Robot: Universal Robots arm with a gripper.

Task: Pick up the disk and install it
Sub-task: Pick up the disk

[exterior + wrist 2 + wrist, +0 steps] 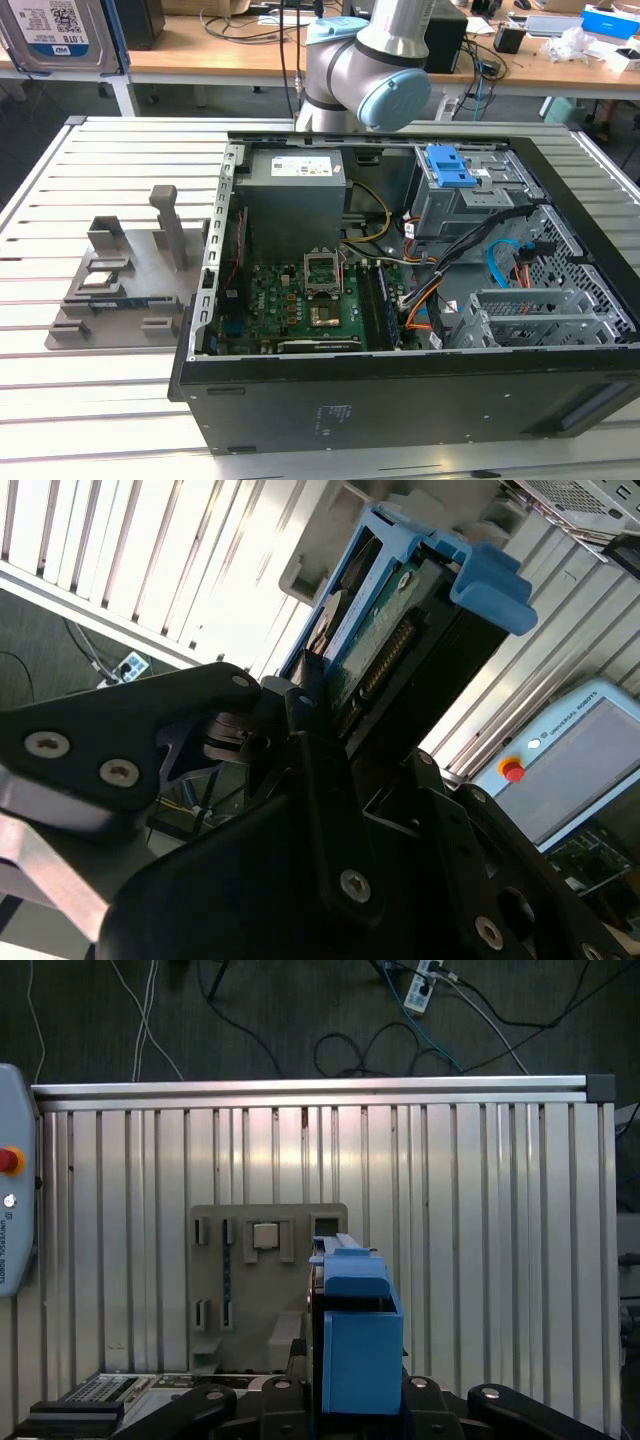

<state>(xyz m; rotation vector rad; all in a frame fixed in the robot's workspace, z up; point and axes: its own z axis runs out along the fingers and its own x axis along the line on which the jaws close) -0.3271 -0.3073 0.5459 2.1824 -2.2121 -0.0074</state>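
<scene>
We see the gripper [355, 735] clamped on the disk [400, 610], seemingly by its blue caddy's sides, holding it raised above the grey slotted stand [250, 1290] on the slatted tabletop [500, 1210].

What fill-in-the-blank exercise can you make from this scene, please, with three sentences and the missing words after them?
1. The disk has a frame of ___ plastic.
2. The hand is ___ on the disk.
3. The grey stand lies to the exterior view's ___ of the computer case.
Missing words: blue; shut; left.
</scene>
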